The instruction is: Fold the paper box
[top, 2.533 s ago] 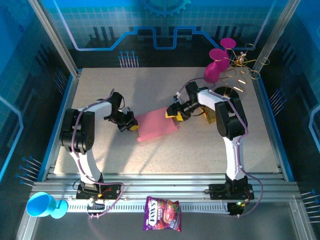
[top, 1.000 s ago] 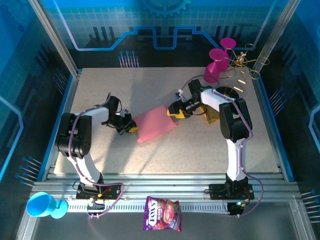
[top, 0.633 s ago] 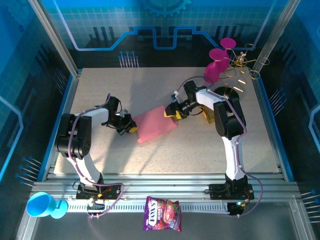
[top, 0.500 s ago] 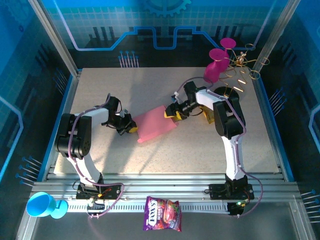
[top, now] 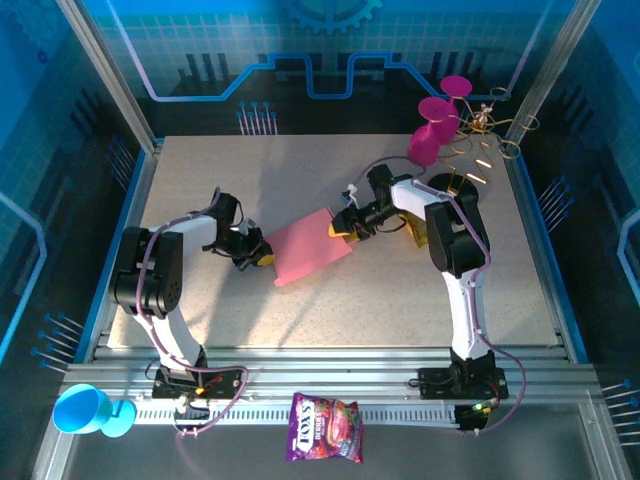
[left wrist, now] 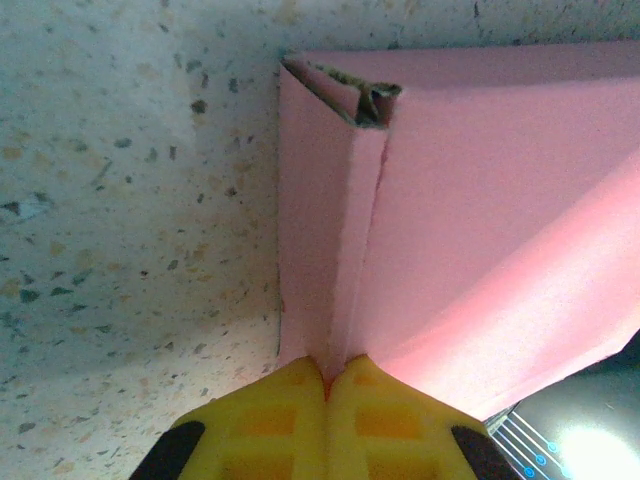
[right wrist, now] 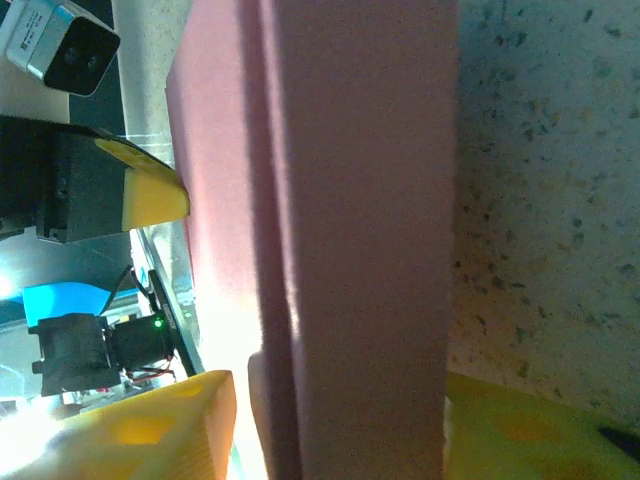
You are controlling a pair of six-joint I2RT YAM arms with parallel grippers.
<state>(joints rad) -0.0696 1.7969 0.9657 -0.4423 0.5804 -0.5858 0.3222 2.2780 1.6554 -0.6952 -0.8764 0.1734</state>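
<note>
The near half of the table (top: 350,300) lies bare from side to side, open room for either arm, and the far left stretch is bare too. The box (top: 308,248) lies mid-table with both short ends taken: the left gripper (top: 265,256), fingers pressed together, butts its left end, and the right gripper (top: 339,230) straddles its right end, a finger on each side. Its long sides stand free. The far right corner is crowded by magenta cups (top: 432,135) and a gold wire rack (top: 490,135), close behind the right arm.

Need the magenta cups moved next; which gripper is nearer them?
Right. The right gripper sits at the box's end toward the cups; the left gripper is at its opposite end, farther off.
</note>
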